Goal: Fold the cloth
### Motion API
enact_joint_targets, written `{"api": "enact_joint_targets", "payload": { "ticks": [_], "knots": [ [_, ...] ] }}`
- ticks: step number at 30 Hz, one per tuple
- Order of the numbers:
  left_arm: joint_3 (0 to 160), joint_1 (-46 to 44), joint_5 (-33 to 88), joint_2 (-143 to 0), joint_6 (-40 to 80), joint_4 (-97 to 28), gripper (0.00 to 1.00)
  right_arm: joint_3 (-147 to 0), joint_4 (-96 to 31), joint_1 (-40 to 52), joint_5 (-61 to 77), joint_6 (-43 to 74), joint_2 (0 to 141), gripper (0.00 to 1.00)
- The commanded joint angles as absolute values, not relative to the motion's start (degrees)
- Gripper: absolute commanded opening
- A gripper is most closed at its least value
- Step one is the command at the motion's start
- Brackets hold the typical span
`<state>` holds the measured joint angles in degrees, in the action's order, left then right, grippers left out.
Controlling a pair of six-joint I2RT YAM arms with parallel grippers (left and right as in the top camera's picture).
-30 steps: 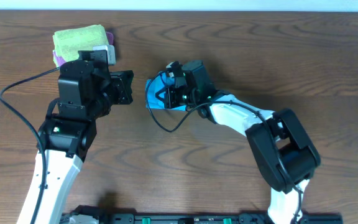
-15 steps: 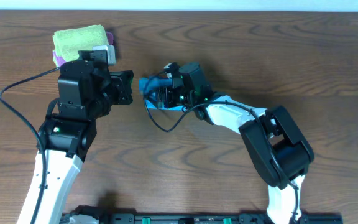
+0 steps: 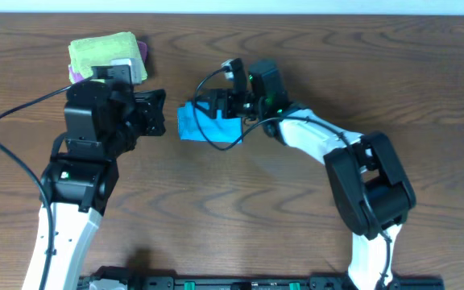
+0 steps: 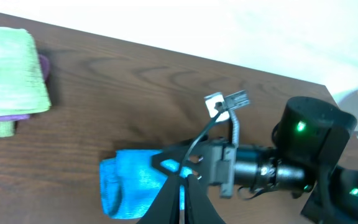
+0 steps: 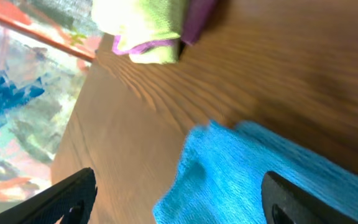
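Observation:
The cloth [image 3: 206, 126] is a bright sky-blue bundle, folded over and lying on the wooden table between the two arms. My right gripper [image 3: 213, 109] hovers over its far right part, open, with nothing between the fingers. In the right wrist view the cloth [image 5: 260, 174] fills the lower right, and the right gripper [image 5: 179, 194] straddles its bunched edge without touching it. My left gripper [image 3: 161, 113] is shut and empty, just left of the cloth. In the left wrist view the left gripper [image 4: 182, 182] points at the cloth [image 4: 132, 186].
A lime-green cloth [image 3: 103, 52] lies folded on a purple cloth [image 3: 142, 50] at the back left, behind the left arm. Both show in the right wrist view, the green cloth [image 5: 142, 25] and the purple cloth [image 5: 194, 22]. The table's far edge [image 3: 296, 14] runs along the top.
My right gripper has opened and let go of the cloth, which now lies flatter and further left. The right wrist drew back a little. The left arm shifted slightly left.

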<state>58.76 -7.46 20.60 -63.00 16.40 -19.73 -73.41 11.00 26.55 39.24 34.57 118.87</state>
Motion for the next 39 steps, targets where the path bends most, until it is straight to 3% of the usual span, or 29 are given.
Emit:
{"api": "enact_joint_targets", "payload": {
  "ticks": [1,7,21,23,29,39],
  "knots": [
    [60.1,-6.59,20.58,-62.59,14.79,-21.74,0.06,-74.3,7.77,24.32,41.78,34.39,117.86,0.84],
    [59.79,-6.59,20.71,-64.18,14.09,-24.73,0.06,-74.32,-2.33,20.91,38.89,29.12,113.51,0.84],
    [59.24,-6.59,24.01,-75.9,14.35,-27.49,0.06,-74.3,-31.07,14.96,26.15,13.21,94.89,0.99],
    [59.24,-6.24,23.81,-77.69,14.33,-27.86,0.16,-74.3,-34.85,14.31,24.29,11.46,92.09,0.99],
    [59.24,-1.45,28.08,-82.85,15.42,-29.93,0.93,-74.3,-43.97,11.81,19.2,8.45,83.44,0.99],
    [59.24,1.37,29.58,-79.48,11.6,-35.38,0.95,-74.3,-55.44,10.7,0.71,8.05,68.82,0.99]
  ]
}}
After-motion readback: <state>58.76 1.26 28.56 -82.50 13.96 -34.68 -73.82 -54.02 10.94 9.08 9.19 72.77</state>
